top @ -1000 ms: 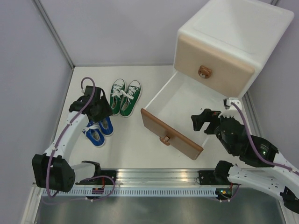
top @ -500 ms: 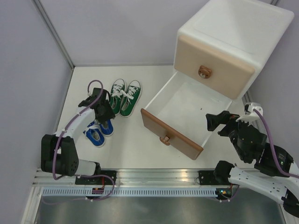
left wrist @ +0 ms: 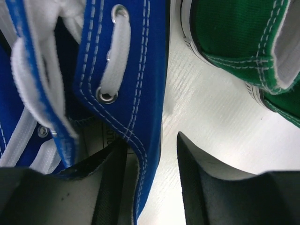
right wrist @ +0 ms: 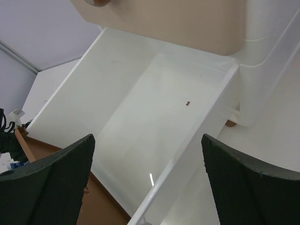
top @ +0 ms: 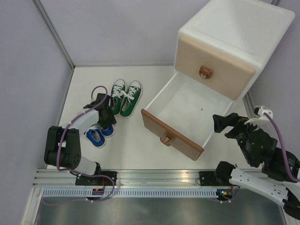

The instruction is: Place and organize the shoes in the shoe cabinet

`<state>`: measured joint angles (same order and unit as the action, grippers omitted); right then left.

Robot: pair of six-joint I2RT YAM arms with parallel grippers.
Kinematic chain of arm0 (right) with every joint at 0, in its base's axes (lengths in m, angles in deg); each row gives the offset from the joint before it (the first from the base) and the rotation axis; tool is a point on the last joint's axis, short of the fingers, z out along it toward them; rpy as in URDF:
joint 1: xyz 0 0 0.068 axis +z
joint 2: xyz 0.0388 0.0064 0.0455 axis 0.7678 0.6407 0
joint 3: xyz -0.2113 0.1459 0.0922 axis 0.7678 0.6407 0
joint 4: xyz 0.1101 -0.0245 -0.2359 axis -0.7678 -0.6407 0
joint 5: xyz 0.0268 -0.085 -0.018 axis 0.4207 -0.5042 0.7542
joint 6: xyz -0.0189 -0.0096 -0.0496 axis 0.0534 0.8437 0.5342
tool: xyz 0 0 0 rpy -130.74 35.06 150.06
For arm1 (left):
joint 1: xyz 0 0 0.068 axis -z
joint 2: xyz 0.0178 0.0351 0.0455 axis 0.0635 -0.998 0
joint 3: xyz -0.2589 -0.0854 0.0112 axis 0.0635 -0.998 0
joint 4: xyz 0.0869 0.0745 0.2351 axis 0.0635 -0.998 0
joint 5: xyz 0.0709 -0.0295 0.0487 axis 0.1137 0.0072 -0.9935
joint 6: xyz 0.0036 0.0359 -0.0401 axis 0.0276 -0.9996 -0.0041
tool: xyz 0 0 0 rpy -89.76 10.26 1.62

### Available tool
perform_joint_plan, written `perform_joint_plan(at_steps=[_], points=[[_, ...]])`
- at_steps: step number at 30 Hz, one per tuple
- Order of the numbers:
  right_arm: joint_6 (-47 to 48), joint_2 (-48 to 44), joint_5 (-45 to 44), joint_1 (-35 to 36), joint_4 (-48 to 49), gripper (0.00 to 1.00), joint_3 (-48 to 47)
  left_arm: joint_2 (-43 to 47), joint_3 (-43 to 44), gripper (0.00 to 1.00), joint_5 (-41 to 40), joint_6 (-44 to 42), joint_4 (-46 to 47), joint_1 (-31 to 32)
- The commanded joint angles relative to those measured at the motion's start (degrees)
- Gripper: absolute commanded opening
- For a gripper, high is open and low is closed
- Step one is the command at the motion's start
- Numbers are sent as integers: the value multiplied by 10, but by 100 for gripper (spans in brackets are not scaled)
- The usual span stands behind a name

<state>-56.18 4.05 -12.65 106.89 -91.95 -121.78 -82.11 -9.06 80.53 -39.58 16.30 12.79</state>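
Drawer (top: 176, 138) stands open overhead; left of it lie the green pair (top: 125, 97) and the blue pair (top: 96, 137), left gripper (top: 105, 116) down on the blue. Left wrist: half-open jaws straddle one blue side wall, unpinched; seat deeper, close squarely. Right wrist: right gripper (right wrist: 146, 140) gapes empty above the drawer.

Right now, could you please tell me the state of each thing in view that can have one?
Lower drawer: pulled open, empty but for a dark speck.
Upper drawer: shut.
Blue shoes: on the table, not yet in a drawer.
Green shoes: side by side on the table, untouched.
Left hand: open, straddling one blue shoe's side wall, not clamped.
Right hand: wide open, empty, beside the lower drawer.
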Motion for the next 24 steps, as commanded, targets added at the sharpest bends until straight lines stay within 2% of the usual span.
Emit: perform_joint_plan(at_steps=[1,2,5,6,9,16,19,24], points=[[9,-11,-22,0,-6,98,-7,-15,-5,50,-6,14,27,3],[9,-14,-22,0,-7,98,-6,-17,-6,46,-7,13,29,3],[13,-16,-22,0,-10,98,-7,-7,-6,27,-4,7,29,3],[14,-16,-23,0,-11,98,-7,-3,-5,16,-2,5,29,3],[18,-16,-22,0,-15,98,-9,24,-4,3,3,1,22,3],[22,-15,-15,-1,-22,98,-18,121,35,2,-31,-21,-39,5],[23,-14,-14,0,-24,98,-21,163,69,2,-51,-37,-77,7],[23,-15,-12,-1,-27,98,-27,203,156,2,-39,-66,-129,20]])
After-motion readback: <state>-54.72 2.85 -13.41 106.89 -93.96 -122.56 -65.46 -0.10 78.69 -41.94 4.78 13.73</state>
